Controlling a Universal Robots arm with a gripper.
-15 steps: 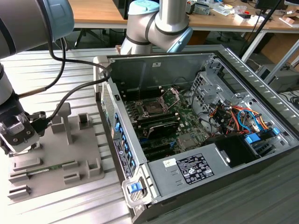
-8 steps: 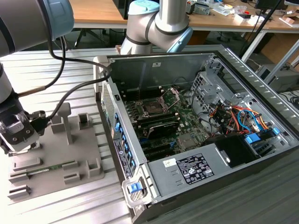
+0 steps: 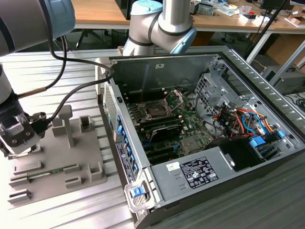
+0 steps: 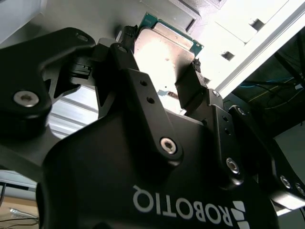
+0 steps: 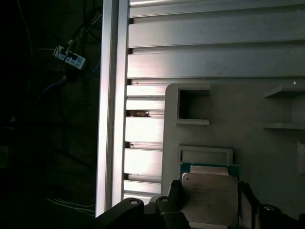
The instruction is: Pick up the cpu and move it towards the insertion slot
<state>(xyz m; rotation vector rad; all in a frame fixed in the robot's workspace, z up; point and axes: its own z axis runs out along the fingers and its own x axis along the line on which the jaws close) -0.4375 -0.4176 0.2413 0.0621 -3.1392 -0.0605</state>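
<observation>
Grasping the cpu [image 5: 209, 198], the end effector [image 4: 161, 59] hangs above the grey tray [image 3: 57, 183], well apart from the insertion slot [image 3: 156, 110].

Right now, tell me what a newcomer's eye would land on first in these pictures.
The open computer case takes up the exterior view's right, with the slot open in the middle of its green board. In both wrist views the gripper clasps the pale cpu by two opposite edges. In the exterior view it hangs over the grey tray at the left.
</observation>
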